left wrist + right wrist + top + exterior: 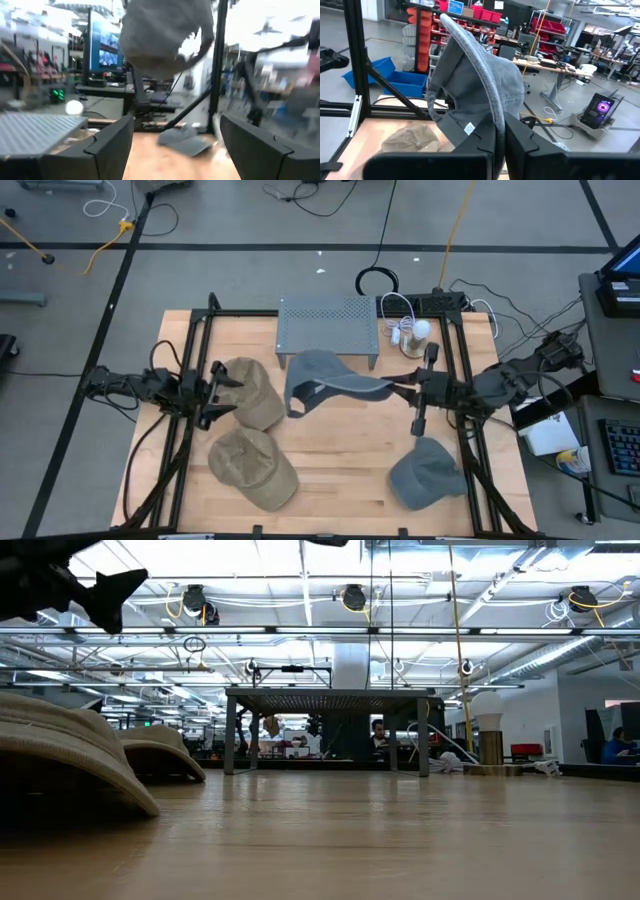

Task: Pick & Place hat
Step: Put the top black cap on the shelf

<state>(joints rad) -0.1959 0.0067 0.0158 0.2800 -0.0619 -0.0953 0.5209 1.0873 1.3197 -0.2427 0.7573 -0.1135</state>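
Right gripper (398, 389) pinches the brim of a grey cap (325, 378), lifted clear of the table just in front of the metal rack (328, 326). Pick done, placing remains. Left gripper (222, 390) waits left, fingers spread, empty.

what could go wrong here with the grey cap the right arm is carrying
1. The right gripper pinches only the brim edge of the grey cap, so the dangling crown could swing or slip free.
2. The cap hangs close to the perforated metal rack; its loose strap may snag there.
3. The left gripper sits open by the tan cap, near the carried cap's likely path, so the arms might collide.
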